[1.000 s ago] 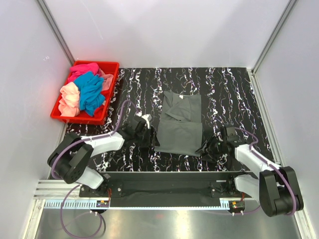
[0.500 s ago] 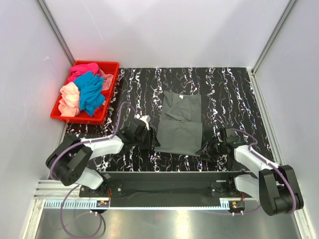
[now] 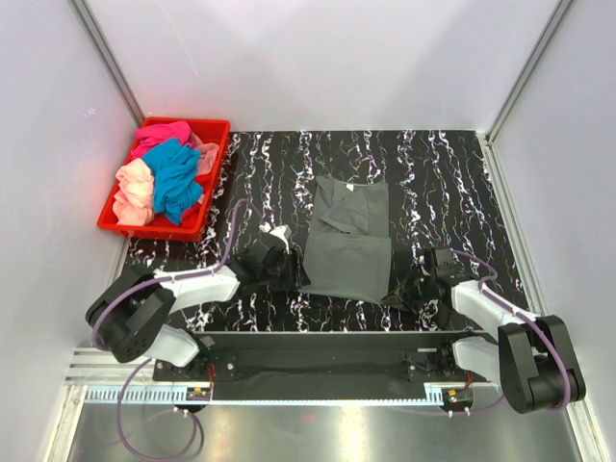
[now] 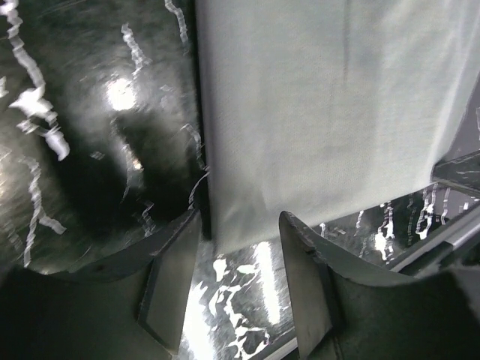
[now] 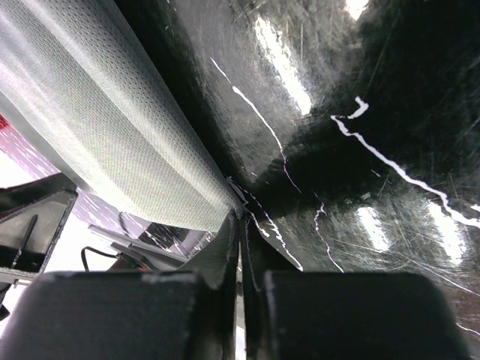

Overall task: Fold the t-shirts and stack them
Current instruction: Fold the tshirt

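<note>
Left gripper [image 4: 240,225] closer, seemingly astride t-shirt [image 4: 322,112] hem

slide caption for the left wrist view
Left hand open around a corner of the grey t-shirt on the marbled table

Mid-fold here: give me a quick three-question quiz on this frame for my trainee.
1. True or false: the left gripper is open, straddling the dark grey t-shirt's near-left corner.
2. Where do the magenta-pink t-shirt, teal t-shirt and peach t-shirt lie? A) in the red crate B) on top of the grey shirt C) under the grey shirt
3. Fill in: the right gripper is ___ on the grey shirt's near-right corner.
Key: 1 true; 2 A; 3 shut.
</note>
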`<action>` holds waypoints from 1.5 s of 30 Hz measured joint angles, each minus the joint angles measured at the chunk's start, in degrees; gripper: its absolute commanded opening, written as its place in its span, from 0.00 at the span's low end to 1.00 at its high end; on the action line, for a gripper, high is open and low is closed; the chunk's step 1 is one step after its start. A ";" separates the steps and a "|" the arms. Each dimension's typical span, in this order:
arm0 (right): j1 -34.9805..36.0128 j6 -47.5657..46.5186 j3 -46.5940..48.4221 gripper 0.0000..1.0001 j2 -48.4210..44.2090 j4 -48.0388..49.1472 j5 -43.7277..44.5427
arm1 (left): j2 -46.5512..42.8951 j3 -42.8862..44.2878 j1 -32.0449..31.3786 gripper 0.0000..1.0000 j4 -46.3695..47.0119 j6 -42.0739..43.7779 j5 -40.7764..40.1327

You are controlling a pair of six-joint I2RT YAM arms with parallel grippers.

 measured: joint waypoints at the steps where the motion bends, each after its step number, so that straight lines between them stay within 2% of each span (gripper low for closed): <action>1: 0.00 -0.09 -0.02 0.00 0.02 0.07 0.00 | -0.66 -0.20 -0.22 0.54 -0.72 -0.04 -0.55; 9: 0.00 -0.42 -0.20 0.00 -0.15 0.35 -0.02 | -3.85 -3.63 -2.10 0.52 0.07 -2.45 -2.89; 19: 0.00 -0.79 -1.79 0.00 -3.23 0.57 0.00 | 1.42 -3.78 -2.36 0.36 8.26 -7.21 -1.68; 22: 0.00 -0.83 -1.90 0.00 -3.67 0.50 0.02 | 1.27 -3.82 -2.36 0.29 7.82 -7.21 -2.12; 25: 0.00 -0.83 -1.90 0.00 -3.74 0.50 0.02 | 0.39 -4.11 -2.43 0.15 5.86 -6.88 -3.08; 26: 0.00 -0.83 -1.90 0.00 -3.74 0.48 0.02 | -0.09 -4.37 -2.45 0.06 5.40 -6.86 -3.32; 28: 0.00 -0.85 -1.90 0.00 -3.74 0.31 0.02 | -1.11 -4.85 -2.47 0.00 4.61 -6.82 -3.54; 37: 0.00 -2.38 -0.33 0.00 -5.18 -3.43 0.79 | -2.54 -5.31 -2.82 0.00 3.08 -6.78 -3.58; 45: 0.37 -4.74 6.45 0.00 -14.36 -12.98 2.36 | -9.01 -6.54 -4.48 0.00 -5.51 -6.91 -2.49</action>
